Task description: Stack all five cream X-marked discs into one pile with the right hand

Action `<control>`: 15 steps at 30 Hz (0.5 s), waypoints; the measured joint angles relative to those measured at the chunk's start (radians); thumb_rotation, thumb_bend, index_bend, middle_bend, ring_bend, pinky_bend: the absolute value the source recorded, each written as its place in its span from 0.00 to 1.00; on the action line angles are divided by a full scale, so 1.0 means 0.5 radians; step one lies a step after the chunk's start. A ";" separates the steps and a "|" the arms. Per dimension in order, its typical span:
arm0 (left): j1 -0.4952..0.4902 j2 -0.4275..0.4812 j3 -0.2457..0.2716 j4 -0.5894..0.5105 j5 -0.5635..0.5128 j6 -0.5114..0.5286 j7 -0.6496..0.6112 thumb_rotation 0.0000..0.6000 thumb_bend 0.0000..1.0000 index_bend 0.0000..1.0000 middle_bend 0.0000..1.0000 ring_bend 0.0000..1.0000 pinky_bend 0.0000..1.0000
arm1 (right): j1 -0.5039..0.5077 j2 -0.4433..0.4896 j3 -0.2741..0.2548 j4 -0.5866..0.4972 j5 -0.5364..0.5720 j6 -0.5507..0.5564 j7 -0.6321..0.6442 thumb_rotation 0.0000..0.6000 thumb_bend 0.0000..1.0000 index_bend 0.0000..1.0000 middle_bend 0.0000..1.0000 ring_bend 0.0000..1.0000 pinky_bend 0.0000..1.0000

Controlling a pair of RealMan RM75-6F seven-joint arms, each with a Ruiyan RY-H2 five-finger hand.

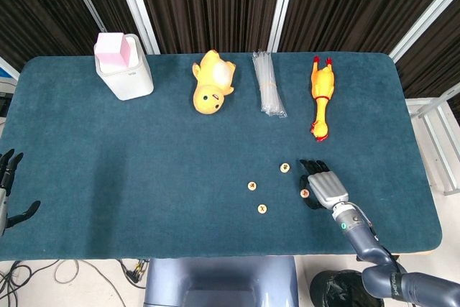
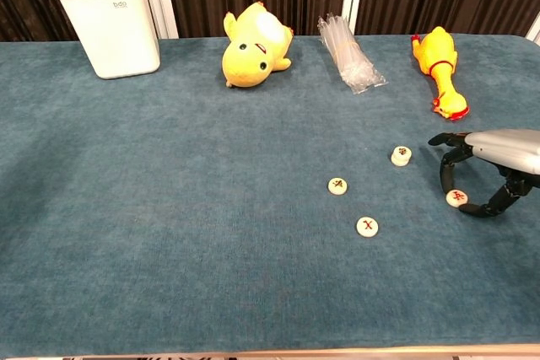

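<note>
Four spots with cream X-marked discs show on the blue cloth. One disc [image 1: 252,185] [image 2: 337,185] lies mid-table, another [image 1: 262,208] [image 2: 367,226] lies nearer the front. A thicker-looking one [image 1: 285,167] [image 2: 401,155] sits further back. The rightmost disc [image 1: 304,193] [image 2: 456,198] lies flat under my right hand [image 1: 323,186] [image 2: 494,162]. That hand arches over it, with the fingers [image 2: 445,170] on the disc's left and the thumb on its right, both touching it. My left hand [image 1: 8,192] hangs off the table's left edge with its fingers spread, holding nothing.
Along the back stand a white box [image 1: 125,70] with a pink insert, a yellow plush duck [image 1: 210,90], a bundle of clear straws [image 1: 267,84] and a rubber chicken [image 1: 321,98]. The table's front edge [image 1: 402,249] is close to my right forearm.
</note>
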 measured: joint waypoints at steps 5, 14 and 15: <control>0.000 -0.001 0.000 0.001 0.000 0.000 0.001 1.00 0.17 0.05 0.00 0.00 0.06 | -0.001 -0.003 0.009 0.003 -0.003 -0.003 0.000 1.00 0.41 0.51 0.01 0.03 0.04; 0.000 0.001 0.000 0.000 0.001 -0.001 -0.004 1.00 0.17 0.05 0.00 0.00 0.06 | 0.000 0.019 0.028 -0.026 -0.015 -0.005 0.002 1.00 0.41 0.52 0.01 0.03 0.04; 0.000 0.001 0.000 0.000 0.001 -0.001 -0.004 1.00 0.17 0.05 0.00 0.00 0.06 | 0.002 0.026 0.033 -0.036 -0.017 -0.003 0.000 1.00 0.41 0.52 0.01 0.03 0.04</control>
